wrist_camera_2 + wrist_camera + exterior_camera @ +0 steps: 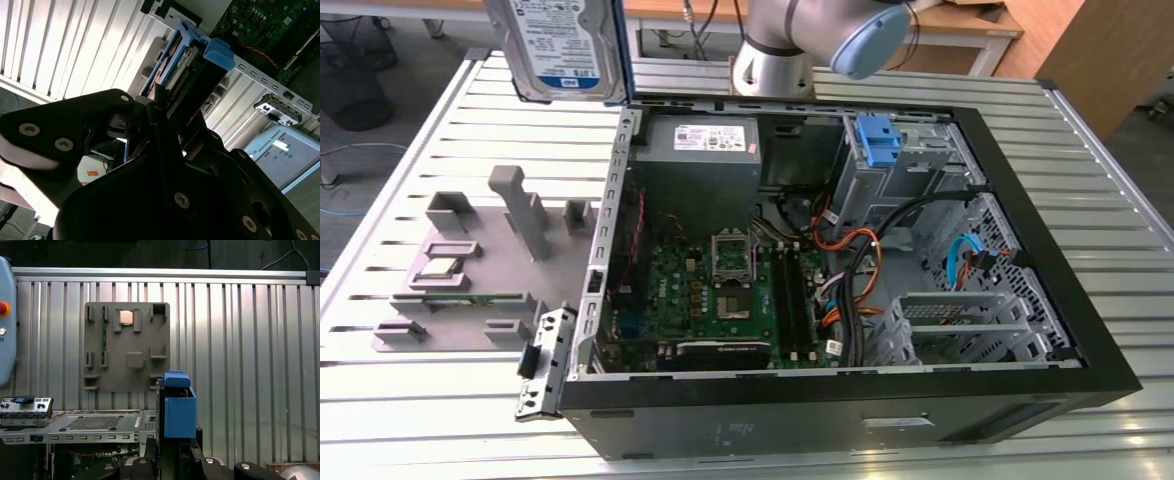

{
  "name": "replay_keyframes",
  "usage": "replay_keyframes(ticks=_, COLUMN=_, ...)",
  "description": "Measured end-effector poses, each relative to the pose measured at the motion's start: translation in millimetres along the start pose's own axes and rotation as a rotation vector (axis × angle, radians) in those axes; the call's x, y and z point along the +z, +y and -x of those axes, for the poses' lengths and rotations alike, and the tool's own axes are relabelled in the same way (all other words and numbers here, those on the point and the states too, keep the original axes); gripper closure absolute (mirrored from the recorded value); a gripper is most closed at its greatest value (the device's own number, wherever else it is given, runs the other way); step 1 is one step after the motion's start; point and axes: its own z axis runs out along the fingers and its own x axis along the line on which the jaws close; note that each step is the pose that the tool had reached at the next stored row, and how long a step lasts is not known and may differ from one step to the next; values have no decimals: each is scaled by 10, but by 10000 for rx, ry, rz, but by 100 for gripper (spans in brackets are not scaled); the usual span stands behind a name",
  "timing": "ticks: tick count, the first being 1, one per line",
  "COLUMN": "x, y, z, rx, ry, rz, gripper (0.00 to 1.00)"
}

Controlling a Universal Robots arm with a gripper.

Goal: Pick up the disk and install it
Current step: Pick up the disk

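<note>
The disk (pixel 567 50), a silver hard drive with a blue-and-white label, hangs upright in the air above the table, beyond the far corner of the open computer case (pixel 1107 370) on the exterior view's left. Both wrist views show it in its blue plastic carrier, disk (pixel 187 65) and disk (pixel 176 410), sticking out from between the black fingers. My gripper (pixel 172 117) is shut on the disk's near end. In the first wrist view the gripper (pixel 172 457) sits just under the carrier.
The case lies open with a motherboard (pixel 727 290), a grey power supply (pixel 700 150), loose cables (pixel 854 260) and a blue bracket (pixel 877 140) at the drive bay. A grey parts holder (pixel 467 270) lies on the slatted table (pixel 427 120), at the exterior view's left.
</note>
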Motion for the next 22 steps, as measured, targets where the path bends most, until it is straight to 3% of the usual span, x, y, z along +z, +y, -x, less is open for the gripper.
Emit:
replay_keyframes(ticks=12, x=-7, y=-348, z=8, rx=0, ry=1, rz=1, gripper=65)
replay_keyframes(ticks=22, x=-13, y=-681, z=15, rx=0, ry=1, rz=1, gripper=65)
